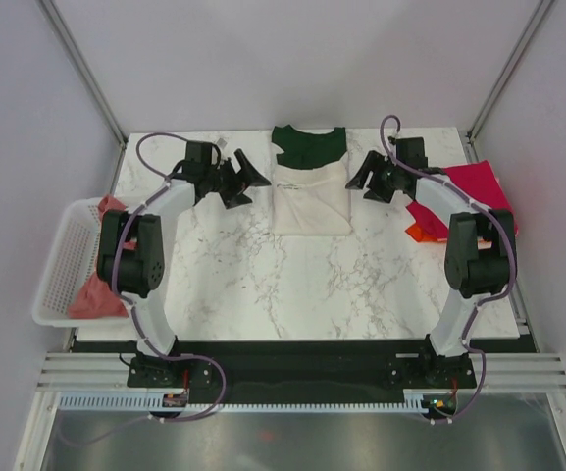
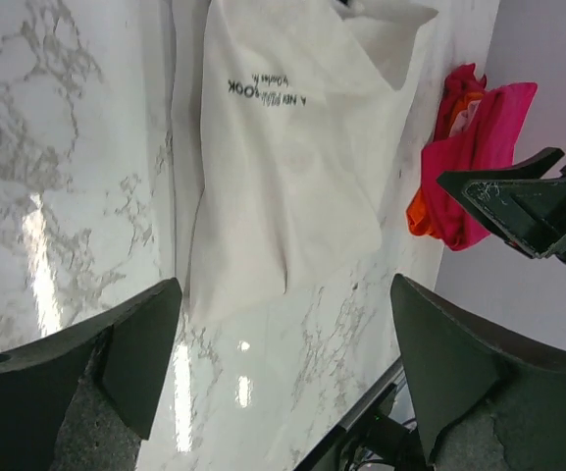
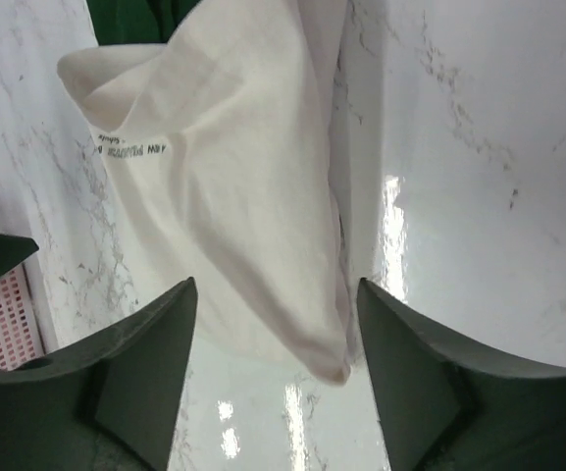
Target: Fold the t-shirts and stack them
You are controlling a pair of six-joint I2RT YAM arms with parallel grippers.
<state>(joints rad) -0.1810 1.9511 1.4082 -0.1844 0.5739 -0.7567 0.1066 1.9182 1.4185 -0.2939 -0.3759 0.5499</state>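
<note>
The cream t-shirt (image 1: 310, 196) with dark green collar and sleeves lies partly folded at the back middle of the table, its green top toward the far edge. It also shows in the left wrist view (image 2: 283, 157) and the right wrist view (image 3: 233, 196), with small black print on it. My left gripper (image 1: 246, 182) is open and empty just left of it. My right gripper (image 1: 365, 182) is open and empty just right of it. Magenta and orange t-shirts (image 1: 464, 201) lie heaped at the right edge. A salmon-pink t-shirt (image 1: 96, 294) lies in the basket.
A white lattice basket (image 1: 62, 265) stands off the table's left edge. Grey walls and metal frame posts close in the back and sides. The marble tabletop (image 1: 292, 285) stretches toward the arm bases.
</note>
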